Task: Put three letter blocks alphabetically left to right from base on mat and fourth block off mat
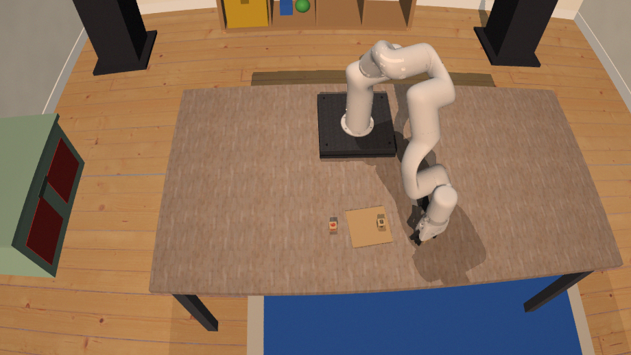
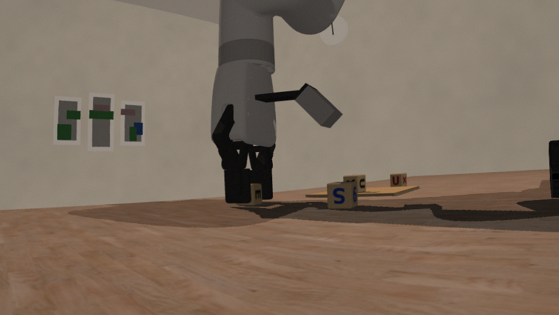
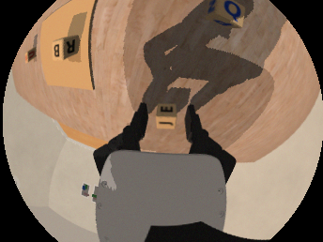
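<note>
My gripper (image 1: 422, 240) (image 2: 252, 188) (image 3: 166, 111) is open. Its fingers are low, one on each side of a block (image 2: 256, 194) (image 3: 166, 123) on the table, with a gap at both sides in the wrist view. That block's top mark looks like a J; a side shows E. A block (image 1: 381, 222) (image 2: 360, 182) (image 3: 57, 49) with B on top stands on the mat (image 1: 366, 234) (image 2: 406, 190) (image 3: 55, 77), near its edge on my gripper's side. A block (image 2: 341, 195) (image 3: 232, 10) with a blue Q on top stands off the mat; the arm hides it in the top view.
A block (image 1: 332, 225) (image 2: 397, 180) (image 3: 31, 54) with a red mark like a 6 or 9 on top stands off the mat, beyond its far side from my gripper. The Q block stands on the robot base's side of my gripper.
</note>
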Motion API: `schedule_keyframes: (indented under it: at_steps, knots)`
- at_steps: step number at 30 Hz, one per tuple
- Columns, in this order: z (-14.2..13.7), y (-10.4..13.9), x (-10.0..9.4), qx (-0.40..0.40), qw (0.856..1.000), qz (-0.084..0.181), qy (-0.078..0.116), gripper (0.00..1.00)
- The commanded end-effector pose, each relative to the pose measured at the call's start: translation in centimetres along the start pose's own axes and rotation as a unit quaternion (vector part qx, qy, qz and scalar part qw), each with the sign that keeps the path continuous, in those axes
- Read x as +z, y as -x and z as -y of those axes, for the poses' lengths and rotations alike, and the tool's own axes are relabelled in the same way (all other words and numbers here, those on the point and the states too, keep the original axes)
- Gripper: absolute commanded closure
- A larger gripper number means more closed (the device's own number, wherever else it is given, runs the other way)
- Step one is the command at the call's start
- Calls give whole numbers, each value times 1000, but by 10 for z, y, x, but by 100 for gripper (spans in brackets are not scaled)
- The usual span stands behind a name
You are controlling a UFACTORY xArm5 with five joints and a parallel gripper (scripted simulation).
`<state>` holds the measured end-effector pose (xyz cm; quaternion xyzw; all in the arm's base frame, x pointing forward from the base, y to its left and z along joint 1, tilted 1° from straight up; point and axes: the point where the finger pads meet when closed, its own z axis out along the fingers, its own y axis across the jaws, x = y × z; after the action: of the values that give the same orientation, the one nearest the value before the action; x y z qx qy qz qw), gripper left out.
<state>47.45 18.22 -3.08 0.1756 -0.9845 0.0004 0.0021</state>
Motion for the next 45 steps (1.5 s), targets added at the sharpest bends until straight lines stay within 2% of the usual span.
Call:
schedule_keyframes:
  at_steps: [1, 8, 9, 25, 26, 45]
  knots:
    - [0, 1, -1, 0, 1000, 2, 0, 37]
    - [0, 1, -1, 0, 1000, 2, 0, 37]
    - [0, 1, -1, 0, 1000, 2, 0, 58]
    - [0, 1, -1, 0, 1000, 2, 0, 58]
    - [0, 1, -1, 0, 1000, 2, 0, 79]
    - [0, 1, -1, 0, 1000, 2, 0, 79]
